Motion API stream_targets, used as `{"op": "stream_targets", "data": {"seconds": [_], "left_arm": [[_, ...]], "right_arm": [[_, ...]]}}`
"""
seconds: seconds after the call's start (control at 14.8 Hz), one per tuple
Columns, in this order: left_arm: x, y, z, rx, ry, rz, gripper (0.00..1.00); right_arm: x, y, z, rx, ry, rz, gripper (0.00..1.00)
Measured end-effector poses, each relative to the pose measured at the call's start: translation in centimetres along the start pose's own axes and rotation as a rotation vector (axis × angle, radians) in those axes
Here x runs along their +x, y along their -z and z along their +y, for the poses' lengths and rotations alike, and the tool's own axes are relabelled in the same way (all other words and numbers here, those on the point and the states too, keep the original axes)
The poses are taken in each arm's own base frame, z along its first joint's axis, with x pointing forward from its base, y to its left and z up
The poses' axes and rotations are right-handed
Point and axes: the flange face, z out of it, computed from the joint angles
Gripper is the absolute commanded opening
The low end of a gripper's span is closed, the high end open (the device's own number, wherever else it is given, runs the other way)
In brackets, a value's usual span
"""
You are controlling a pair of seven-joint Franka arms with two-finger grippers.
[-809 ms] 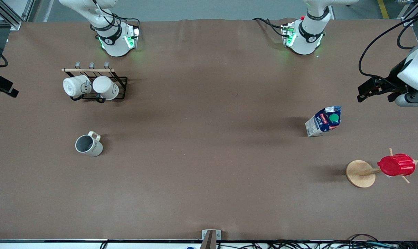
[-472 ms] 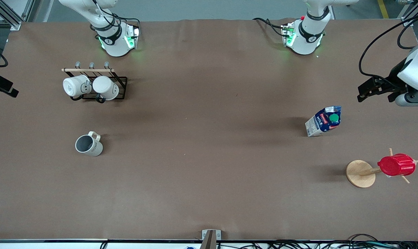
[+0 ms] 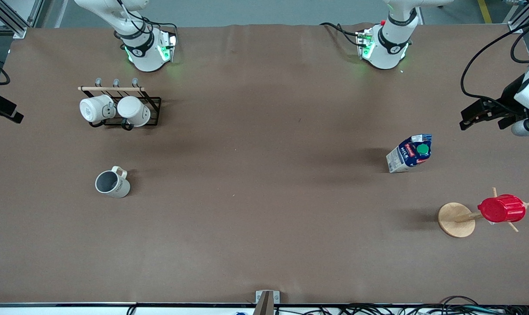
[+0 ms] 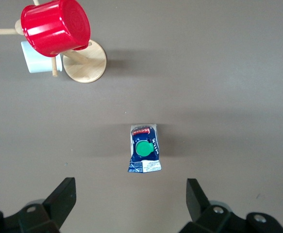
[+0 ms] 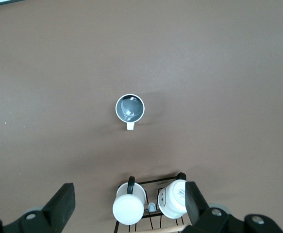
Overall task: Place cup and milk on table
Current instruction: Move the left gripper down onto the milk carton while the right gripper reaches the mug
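Observation:
The white cup (image 3: pixel 112 183) stands upright on the brown table (image 3: pixel 264 197) toward the right arm's end; in the right wrist view (image 5: pixel 130 107) its grey inside shows. The blue-and-white milk (image 3: pixel 410 153) with a green cap stands on the table toward the left arm's end, also seen in the left wrist view (image 4: pixel 144 154). My left gripper (image 4: pixel 130 188) is open and empty, high over the table beside the milk; in the front view (image 3: pixel 483 114) it hangs at the table's end. My right gripper (image 5: pixel 129 193) is open and empty, high over the mug rack; part of it shows at the left edge of the front view.
A black wire rack (image 3: pixel 153 111) holds two white mugs (image 3: pixel 116 109) near the right arm's base. A wooden mug tree (image 3: pixel 456 219) carries a red ribbed cup (image 3: pixel 501 208) nearer the front camera than the milk.
My left gripper has drifted a little away from the milk, toward the left arm's end of the table. The cup and the milk have not moved.

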Motion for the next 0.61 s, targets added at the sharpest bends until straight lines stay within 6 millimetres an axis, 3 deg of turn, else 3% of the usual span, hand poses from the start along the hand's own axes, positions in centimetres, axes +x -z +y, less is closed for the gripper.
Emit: {"op": "stream_targets", "data": {"seconds": [0.34,0.61], "left_arm": [[-0.3,-2.1,1.3,0.001,-0.024,-0.044,1.0],[-0.3,-5.2,1.4,0.002,-0.026,-0.059,1.0]], "right_arm": [[0.0,0.0,0.0,0.0,0.0,0.0,1.0],[0.0,-0.2,0.0,-0.001,0.018,-0.008,1.0]]}}
